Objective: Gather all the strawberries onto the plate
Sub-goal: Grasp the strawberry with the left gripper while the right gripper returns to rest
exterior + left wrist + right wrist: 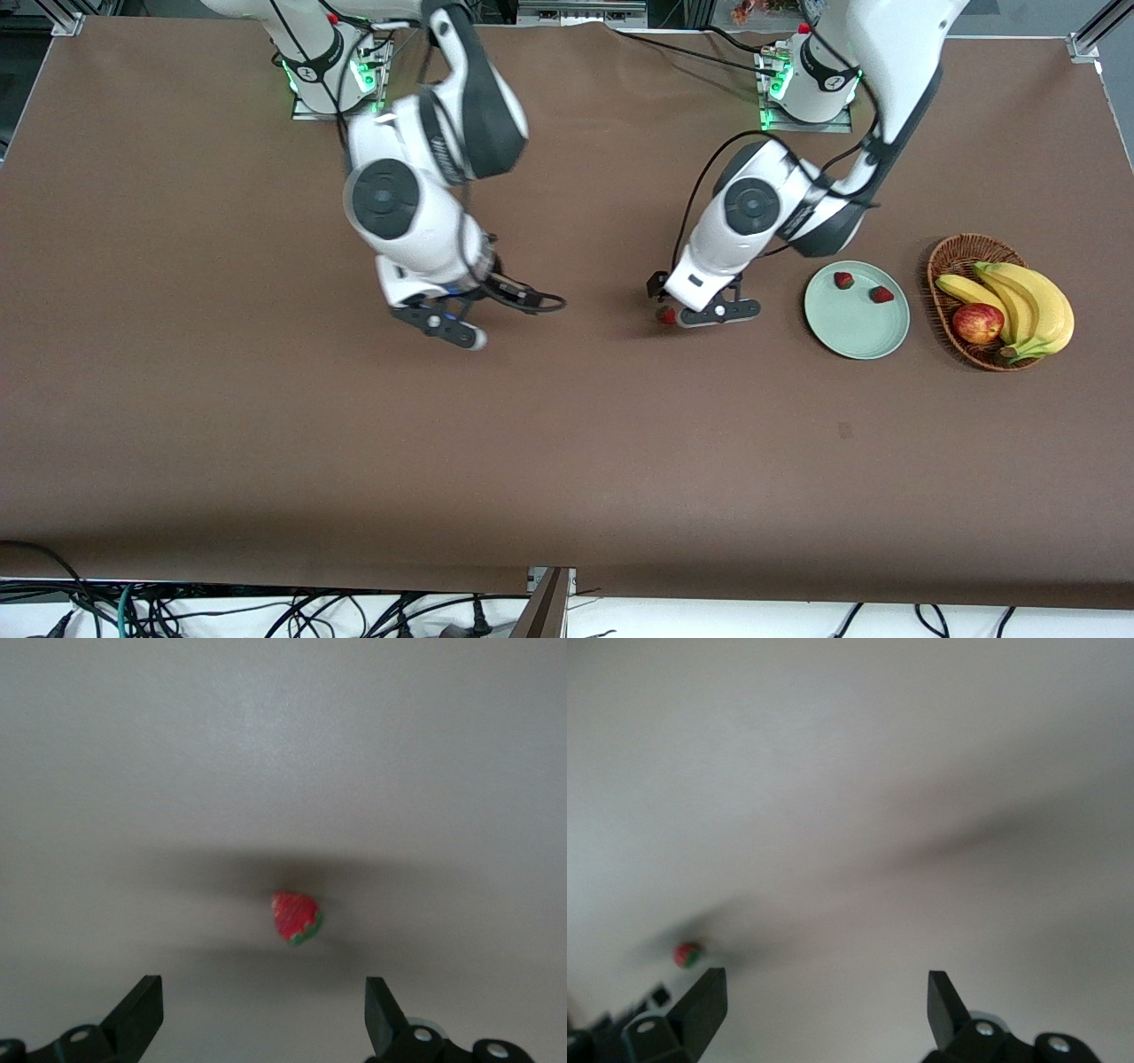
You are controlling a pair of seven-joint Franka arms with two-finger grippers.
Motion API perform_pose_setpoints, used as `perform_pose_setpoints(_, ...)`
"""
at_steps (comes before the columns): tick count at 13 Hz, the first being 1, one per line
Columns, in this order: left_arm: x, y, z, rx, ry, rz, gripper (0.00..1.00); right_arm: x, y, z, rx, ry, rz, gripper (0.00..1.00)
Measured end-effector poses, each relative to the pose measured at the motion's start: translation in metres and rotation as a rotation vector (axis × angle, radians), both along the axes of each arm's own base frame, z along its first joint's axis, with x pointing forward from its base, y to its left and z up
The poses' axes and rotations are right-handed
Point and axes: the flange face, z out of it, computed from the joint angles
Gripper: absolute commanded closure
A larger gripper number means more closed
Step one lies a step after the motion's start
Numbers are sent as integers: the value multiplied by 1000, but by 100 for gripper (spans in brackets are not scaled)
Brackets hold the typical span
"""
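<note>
One strawberry [666, 315] lies on the brown table between the two arms. My left gripper [689, 317] hangs low right beside it, open and empty. In the left wrist view the strawberry [295, 916] lies just ahead of the open left gripper [261, 1012], not between the fingers. Two more strawberries [843, 280] [881, 294] lie in the pale mint-green plate [850, 335], toward the left arm's end of the table. My right gripper [450, 331] is open and empty over bare table. The loose strawberry [687, 954] shows small and well off in the right wrist view, apart from the right gripper [824, 1005].
A brown wicker basket [950, 257] with bananas [1032, 306] and a red-yellow apple [977, 322] stands beside the plate, closer to the left arm's end of the table. The brown cloth's edge runs along the side nearest the front camera.
</note>
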Motion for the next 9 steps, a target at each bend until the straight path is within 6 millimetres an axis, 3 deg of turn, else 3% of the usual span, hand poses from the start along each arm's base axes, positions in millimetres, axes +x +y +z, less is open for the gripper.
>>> perform_pose_setpoints(3,1,-16,-42,47,-1,39,0,5,-69,39,12,19,96,0)
perform_pose_setpoints(6,16,-17,-48,29,1,73,1,-3,-121,63,-5,12,183,0)
perform_pose_setpoints(8,19,-18,-48,26,-1,94,24,-7,-159,69,-5,41,218,0)
perform_pose_setpoints(9,19,-18,-48,26,-1,104,24,-4,-184,73,-8,50,226,0)
